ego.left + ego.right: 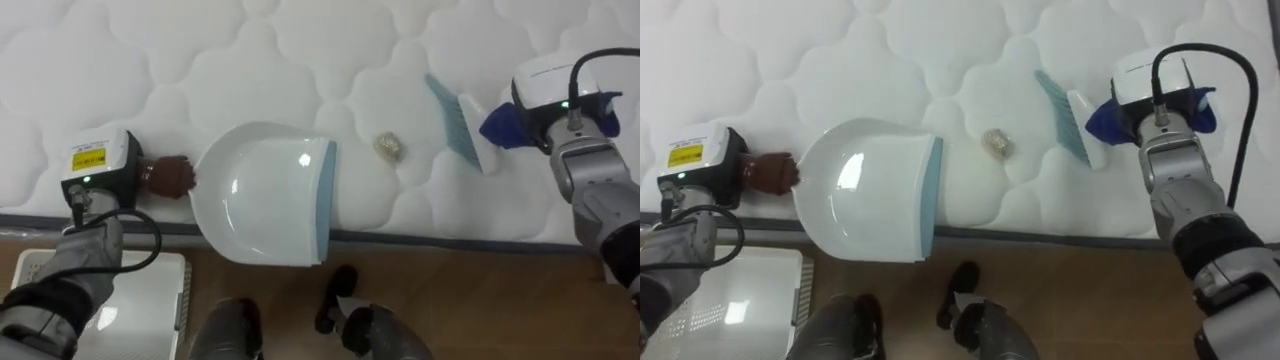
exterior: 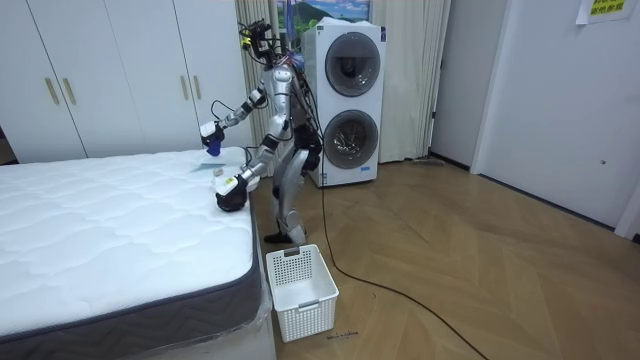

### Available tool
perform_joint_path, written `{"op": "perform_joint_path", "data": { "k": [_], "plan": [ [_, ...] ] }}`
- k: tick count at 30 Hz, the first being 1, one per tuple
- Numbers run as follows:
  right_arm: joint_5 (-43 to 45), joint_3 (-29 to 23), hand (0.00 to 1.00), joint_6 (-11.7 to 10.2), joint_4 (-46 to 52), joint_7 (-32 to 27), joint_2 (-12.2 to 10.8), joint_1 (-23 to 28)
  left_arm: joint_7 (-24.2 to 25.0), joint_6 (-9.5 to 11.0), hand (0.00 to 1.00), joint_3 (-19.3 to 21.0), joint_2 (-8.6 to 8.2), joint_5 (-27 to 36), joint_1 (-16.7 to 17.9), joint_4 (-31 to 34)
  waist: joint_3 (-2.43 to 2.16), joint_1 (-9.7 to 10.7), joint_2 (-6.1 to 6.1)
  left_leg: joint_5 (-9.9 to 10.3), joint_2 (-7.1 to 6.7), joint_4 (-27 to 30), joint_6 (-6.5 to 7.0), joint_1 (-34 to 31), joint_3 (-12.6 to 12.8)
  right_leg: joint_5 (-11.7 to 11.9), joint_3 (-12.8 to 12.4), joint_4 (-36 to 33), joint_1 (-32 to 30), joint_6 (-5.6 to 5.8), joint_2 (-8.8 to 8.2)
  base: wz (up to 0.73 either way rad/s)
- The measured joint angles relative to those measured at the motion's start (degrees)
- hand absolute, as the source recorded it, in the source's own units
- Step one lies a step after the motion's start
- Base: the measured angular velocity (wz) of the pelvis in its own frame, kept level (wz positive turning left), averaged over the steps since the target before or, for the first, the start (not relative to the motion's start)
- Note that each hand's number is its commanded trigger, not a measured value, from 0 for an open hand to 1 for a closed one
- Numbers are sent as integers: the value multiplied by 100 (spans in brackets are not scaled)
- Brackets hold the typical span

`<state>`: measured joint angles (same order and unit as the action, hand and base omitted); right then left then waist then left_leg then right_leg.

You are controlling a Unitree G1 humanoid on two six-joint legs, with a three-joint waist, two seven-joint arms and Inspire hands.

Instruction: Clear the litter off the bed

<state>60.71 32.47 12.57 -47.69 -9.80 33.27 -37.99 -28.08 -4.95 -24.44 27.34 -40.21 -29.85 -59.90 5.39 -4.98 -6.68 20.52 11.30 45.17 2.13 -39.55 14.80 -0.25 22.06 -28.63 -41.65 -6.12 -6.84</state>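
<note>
**Editor:** Where is the robot standing?

**Photographer:** At the long edge of a bed with a white quilted mattress (image 1: 150, 60), near its corner. Two stacked white washing machines (image 2: 350, 100) are behind it, and a white slatted plastic basket (image 2: 300, 280) sits on the wooden floor (image 2: 480, 270) beside its feet.

**Editor:** And what is there to clean?

**Photographer:** A small crumpled pale scrap (image 1: 389, 147) lies on the mattress close to the bed's edge. I cannot tell what it is made of.

**Editor:** What is the left hand doing?

**Photographer:** The left hand (image 1: 100, 168) is clamped on the brown handle of a white plastic dustpan (image 1: 265, 195) with a pale blue lip. The pan is held raised over the mattress with its near part overhanging the bed's edge. Its lip faces the scrap, near it but not touching.

**Editor:** And the right?

**Photographer:** The right hand (image 1: 560, 95) is closed round the dark blue handle of a small brush (image 1: 470, 135) with a white head and teal bristles. The brush is on the scrap's far side, bristles turned toward it and apart from it. From the room view the arm holds it raised over the mattress.

**Editor:** So the scrap sits between the two tools?

**Photographer:** Yes, dustpan to its left and brush to its right.
</note>
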Motion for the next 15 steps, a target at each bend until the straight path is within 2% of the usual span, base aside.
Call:
{"op": "perform_joint_path", "data": {
  "k": [7, 12, 15],
  "plan": [
    [-46, -110, 100, 6, 430, 4, 58, 253, -16, -9, 100, 2, 68, -16, -53, -1, -8, 21, 80, -4, 6, 2, -10, 7, 10, 2, -4, 0, 2, -9, 20, 0],
    [-42, -249, 100, 128, 1099, 141, 52, 596, -46, -165, 100, 4, 76, -43, -152, -10, -10, 26, 99, -13, 9, -50, -23, 68, 85, 11, -56, 5, -2, -30, 16, -4],
    [-16, -247, 100, 132, 1418, 404, 34, 602, -45, -220, 100, 34, 76, -161, -153, -58, -12, 23, 97, -22, 9, -113, -41, 150, 168, 28, -148, 11, -2, -58, 79, -12]
  ]
}}
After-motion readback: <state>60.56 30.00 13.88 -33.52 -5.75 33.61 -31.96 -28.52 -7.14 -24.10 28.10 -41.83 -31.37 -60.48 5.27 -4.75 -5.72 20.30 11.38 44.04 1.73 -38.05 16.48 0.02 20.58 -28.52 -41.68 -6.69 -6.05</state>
